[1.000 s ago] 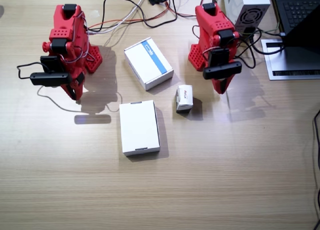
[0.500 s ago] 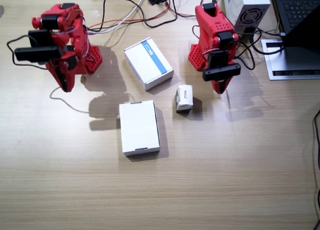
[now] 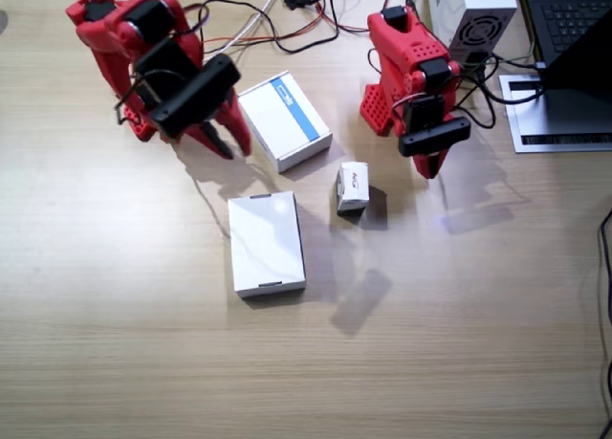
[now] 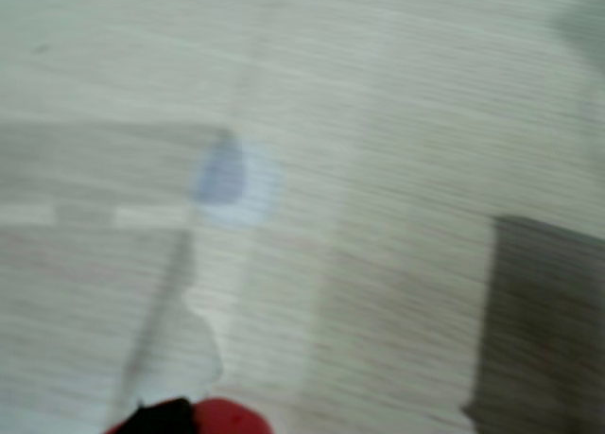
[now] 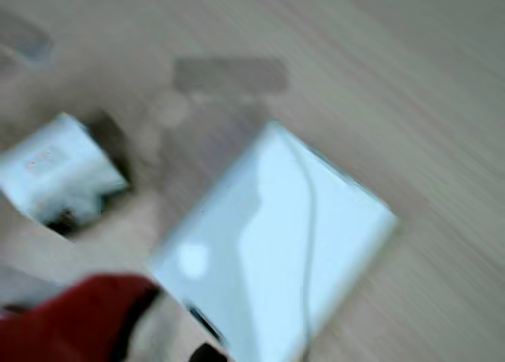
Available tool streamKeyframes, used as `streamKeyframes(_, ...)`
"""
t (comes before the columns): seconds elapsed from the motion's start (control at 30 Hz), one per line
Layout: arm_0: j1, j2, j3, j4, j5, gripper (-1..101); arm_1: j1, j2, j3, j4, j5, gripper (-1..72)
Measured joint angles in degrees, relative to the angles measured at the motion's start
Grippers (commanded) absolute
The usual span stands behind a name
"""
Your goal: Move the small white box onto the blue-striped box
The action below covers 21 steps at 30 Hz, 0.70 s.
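Right arm: red, raised over the wooden table (image 3: 430, 353), reaching toward the centre; right gripper (image 3: 226, 142) hangs just beside the near-left edge of the blue-striped box, fingers spread apart, nothing between them
Plain white box: flat, lies on the table nearer the camera than the right gripper (image 3: 267, 243); in a wrist view it fills the middle (image 5: 276, 244), blurred
Blue-striped box: flat on the table between the two arm bases (image 3: 284, 120); stripe up; nothing on its top
Small white box: stands on the table (image 3: 352, 186), right of the plain white box and near the lower corner of the blue-striped box, apart from both; red logo on top; appears at the left of a wrist view (image 5: 59, 173), smeared
Left arm: red, folded by its base; left gripper (image 3: 432, 162) points down, right of the small white box, not touching it; jaw spacing unclear, cannot tell
Other wrist view: blurred table grain (image 4: 378, 122); probably a jaw tip at the lower edge
Background: cables, a grey power unit (image 3: 475, 13), a laptop (image 3: 564, 18) at far right
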Motion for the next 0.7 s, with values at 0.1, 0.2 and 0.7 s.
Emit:
streamKeyframes(0.1, -6.77, 0.0, 0.0, 0.18, 6.94, 0, -7.03, -10.72, -9.84, 0.18, 2.02, 29.2)
streamKeyframes(0.2, -10.2, 0.0, 0.0, 0.18, 10.28, 0, -14.59, -23.73, -19.78, 0.26, 3.25, 32.4)
streamKeyframes(0.7, -10.02, 0.0, 0.0, 1.23, 10.28, 0, -18.02, -63.9, -49.75, 0.26, 3.69, 45.6)
